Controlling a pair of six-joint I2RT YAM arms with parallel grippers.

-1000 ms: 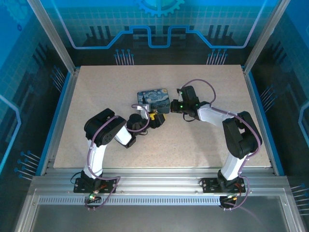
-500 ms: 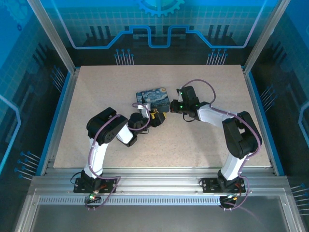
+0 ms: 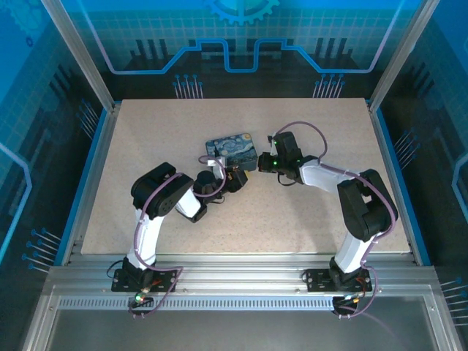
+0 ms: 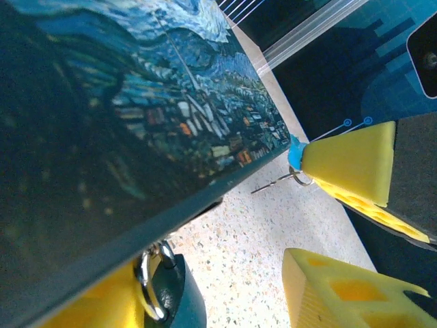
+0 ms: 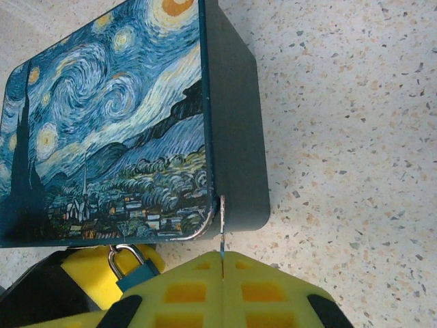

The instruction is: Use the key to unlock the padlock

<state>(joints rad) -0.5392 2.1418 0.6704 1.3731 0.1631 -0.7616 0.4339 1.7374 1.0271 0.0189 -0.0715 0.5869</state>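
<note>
- The padlock [image 5: 130, 272], a small lock with a teal body and a silvery shackle, hung at the lower edge of the starry-night tin [image 5: 109, 116]. Its shackle ran up under the tin's rim, but what it hooked through could not be made out.
- The left tool [image 4: 218, 297] was released, its yellow jaws standing apart. The padlock's body lay against one jaw, and the other was well clear of it.
- The right tool [image 5: 222, 266] was clenched on the key [image 5: 222, 229], gripping the head. Only the thin blade stuck out, edge-on, just beside the tin's corner and apart from the padlock.
- In the left wrist view a small wire ring [image 4: 300, 179] hung at the key's head.
- The padlock looked hard, light and smooth. Hanging by its shackle, it would probably swing or twist away from a push.
- The flat sides of its body seemed the best place to grip it, which would leave the bottom face free for the key.
- The key looked stiff but very thin, and likely to slip or pivot between the pads if the blade met the lock off-line.
- The hold on the head seemed right, with the blade left free.
- The tin looked light enough to slide on the speckled surface [image 5: 328, 102] under any sideways load.
- No brand, label or writing could be read; the tin bore only its swirling night-sky print.
</note>
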